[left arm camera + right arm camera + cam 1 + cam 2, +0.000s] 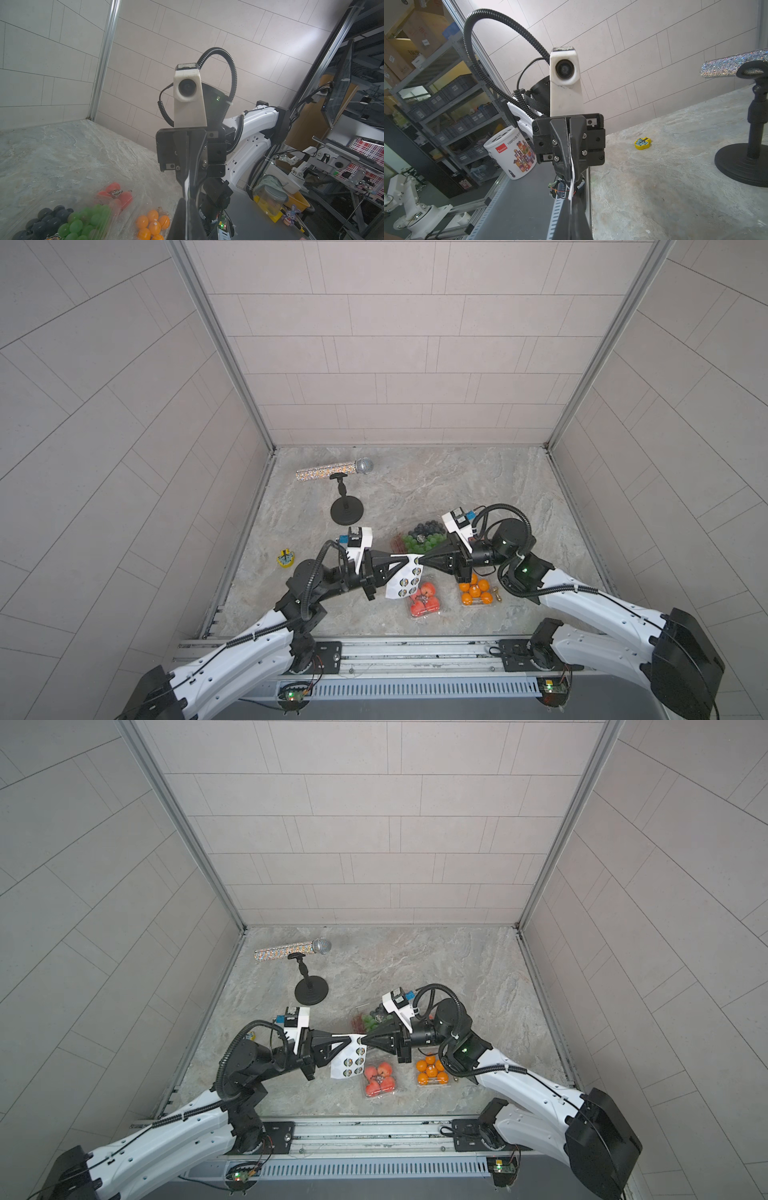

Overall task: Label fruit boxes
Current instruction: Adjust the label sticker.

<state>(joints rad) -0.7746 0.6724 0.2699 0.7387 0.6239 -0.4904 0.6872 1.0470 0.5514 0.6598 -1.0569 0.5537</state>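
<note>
Where the right claw (422, 561) crosses, the large box (415, 541) is hidden.

Clustered right of centre on the table (457, 472), toward the front edge; stray things off to the left.
Grape box (419, 541) rearmost, with a small fruit box (397, 542) just beside its right end; orange box (476, 593) in front and to the right, another fruit box (424, 601) left of that one, apart from it. Sticker sheet (404, 578) up in the air over the gap among the boxes, pinched at its top between left gripper (409, 559) and right gripper (422, 560), tip to tip. Microphone (334, 470) on its stand (347, 510) at the back left; small toy (286, 559) near the left edge.
</note>
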